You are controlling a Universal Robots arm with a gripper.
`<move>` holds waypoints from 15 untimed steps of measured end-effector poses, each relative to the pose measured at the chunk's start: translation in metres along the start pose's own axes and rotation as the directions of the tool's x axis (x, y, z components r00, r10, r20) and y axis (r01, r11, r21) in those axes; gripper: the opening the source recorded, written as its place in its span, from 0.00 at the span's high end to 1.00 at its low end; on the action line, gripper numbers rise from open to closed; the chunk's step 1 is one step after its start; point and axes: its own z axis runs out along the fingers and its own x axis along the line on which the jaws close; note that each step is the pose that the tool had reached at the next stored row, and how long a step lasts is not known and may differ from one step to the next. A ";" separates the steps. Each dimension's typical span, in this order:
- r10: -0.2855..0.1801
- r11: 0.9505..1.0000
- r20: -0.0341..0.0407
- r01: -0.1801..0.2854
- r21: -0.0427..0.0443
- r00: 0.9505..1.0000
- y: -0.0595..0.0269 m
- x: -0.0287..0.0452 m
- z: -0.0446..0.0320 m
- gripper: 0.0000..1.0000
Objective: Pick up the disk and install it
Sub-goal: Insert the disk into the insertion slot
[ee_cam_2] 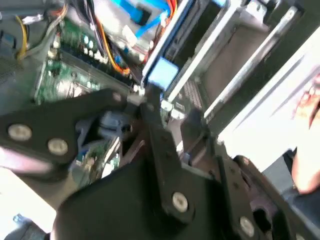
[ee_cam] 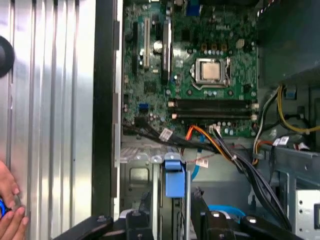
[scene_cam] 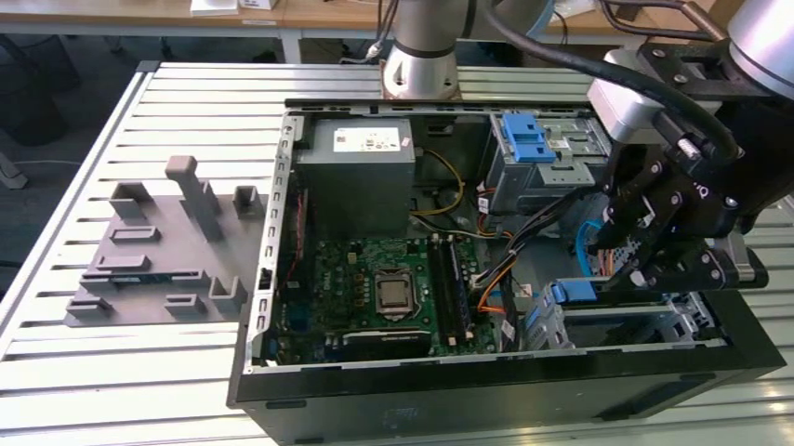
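The disk (scene_cam: 583,293) stands edge-on in the lower drive bay at the exterior view's right side of the open computer case (scene_cam: 273,279). Its blue bracket tab shows in both wrist views (ee_cam: 174,179) (ee_cam_2: 162,73). My gripper (scene_cam: 652,279) hangs over that bay. Its black fingers (ee_cam: 146,202) straddle the disk's end just behind the blue tab, and they are not yet shut on the disk. In the second wrist view the gripper (ee_cam_2: 170,112) sits right under the tab. The rest of the disk is hidden by the bay's metal and by the gripper.
Orange, black and blue cables (ee_cam: 220,145) cross between the bay and the green motherboard (scene_cam: 385,288). A grey power-supply box (scene_cam: 360,153) and another blue bracket (scene_cam: 527,139) sit further back. A grey fixture (scene_cam: 162,251) lies on the slatted table. A person's hand (ee_cam: 10,210) is beside the case.
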 end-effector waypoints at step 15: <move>-0.060 0.998 -0.002 0.060 -0.002 0.998 -0.0007 0.0002 0.0079 0.89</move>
